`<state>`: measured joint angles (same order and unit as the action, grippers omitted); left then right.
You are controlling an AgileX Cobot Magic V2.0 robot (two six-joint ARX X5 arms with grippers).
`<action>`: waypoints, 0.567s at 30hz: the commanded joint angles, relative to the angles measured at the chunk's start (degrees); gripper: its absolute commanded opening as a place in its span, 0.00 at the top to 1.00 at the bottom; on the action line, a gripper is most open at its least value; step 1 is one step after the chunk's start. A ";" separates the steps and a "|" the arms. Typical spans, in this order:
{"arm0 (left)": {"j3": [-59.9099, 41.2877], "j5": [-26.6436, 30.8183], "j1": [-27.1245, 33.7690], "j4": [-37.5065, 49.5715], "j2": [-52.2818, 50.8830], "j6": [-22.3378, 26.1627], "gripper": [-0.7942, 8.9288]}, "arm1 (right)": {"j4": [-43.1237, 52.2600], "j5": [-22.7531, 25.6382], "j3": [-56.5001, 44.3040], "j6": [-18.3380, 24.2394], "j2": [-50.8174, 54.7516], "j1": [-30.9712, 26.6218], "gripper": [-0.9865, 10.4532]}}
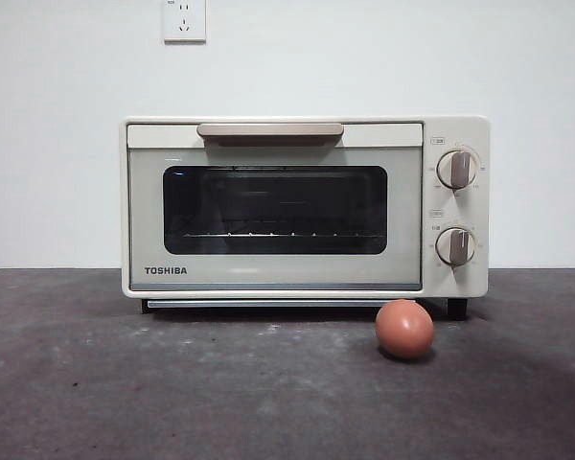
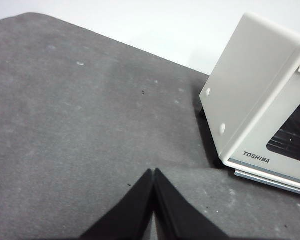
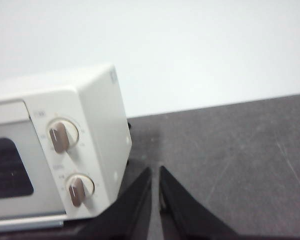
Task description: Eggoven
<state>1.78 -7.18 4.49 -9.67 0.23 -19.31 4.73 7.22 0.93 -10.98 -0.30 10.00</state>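
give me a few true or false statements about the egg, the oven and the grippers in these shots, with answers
1. The oven door is shut. True.
2. The egg lies inside the oven on the rack. False: it sits on the table in front of the oven, below the two knobs.
3. The left gripper holds the egg. False: its jaws are closed together on nothing, above bare table beside the oven's side wall.
4. The right gripper is near the oven's knob end with its jaws nearly together and nothing between them. True.
5. The oven has three knobs. False: there are two, the upper knob above the lower knob.
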 commanded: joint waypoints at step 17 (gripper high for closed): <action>12.33 -5.09 0.15 -4.26 2.80 -6.56 0.91 | -6.51 -0.94 12.68 -5.14 -2.01 0.00 0.91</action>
<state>12.40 -12.01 4.49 -13.58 2.22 -26.11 -0.82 6.70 12.32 -15.35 -1.63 10.00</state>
